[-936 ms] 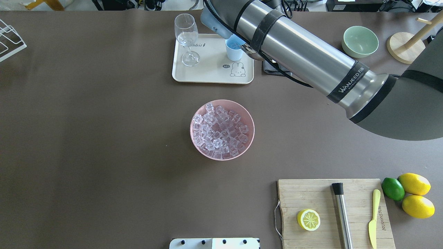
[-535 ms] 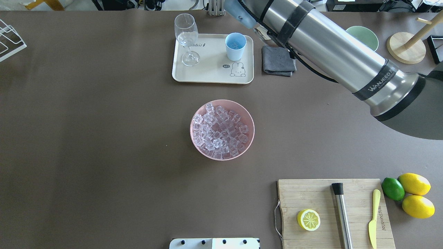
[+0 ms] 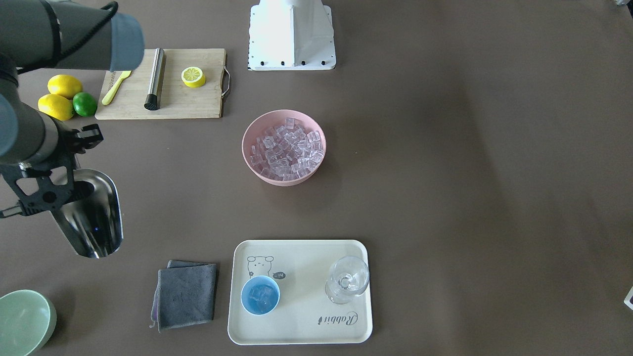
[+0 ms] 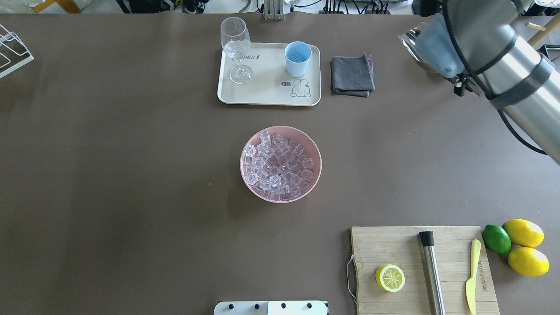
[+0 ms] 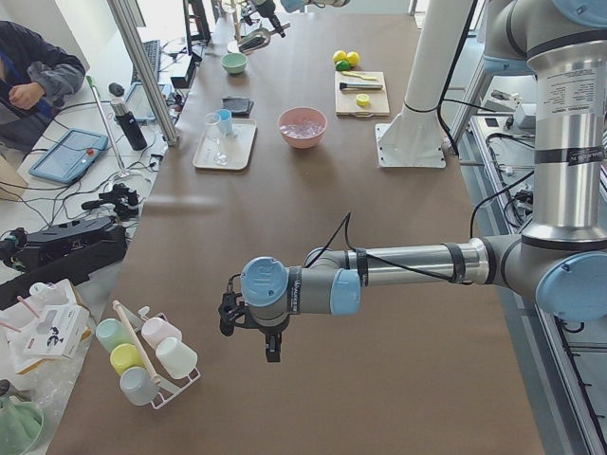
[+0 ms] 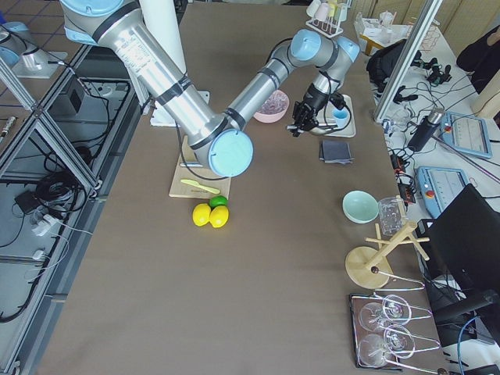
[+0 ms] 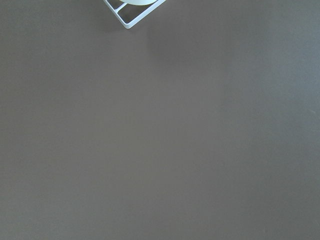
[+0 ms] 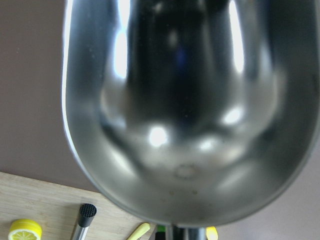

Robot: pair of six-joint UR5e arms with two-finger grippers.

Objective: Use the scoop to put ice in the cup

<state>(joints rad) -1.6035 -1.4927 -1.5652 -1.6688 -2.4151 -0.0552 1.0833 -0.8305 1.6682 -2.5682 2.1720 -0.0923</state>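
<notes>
The light-blue cup [image 3: 260, 295] stands on the cream tray [image 3: 301, 257] with a few ice cubes inside; it also shows in the overhead view [image 4: 298, 58]. The pink bowl [image 4: 280, 131] mid-table is heaped with ice [image 4: 278, 164]. My right gripper [image 3: 49, 190] is shut on the handle of the silver scoop [image 3: 94, 217], held above the table, off to the robot's right of the tray. In the right wrist view the scoop's trough [image 8: 180, 115] is empty. My left gripper [image 5: 270, 334] shows only in the exterior left view, low over bare table, so I cannot tell its state.
A stemmed glass [image 4: 236, 43] shares the tray. A grey cloth [image 4: 352, 75] lies beside the tray, and a green bowl [image 3: 22, 321] sits further out. A cutting board [image 4: 411, 249] holds a lemon half, a steel cylinder and a yellow knife, with lemons and a lime beside it.
My right arm has swung away from over the cup toward the robot's right, carrying the scoop. The cup and the grey cloth are now uncovered.
</notes>
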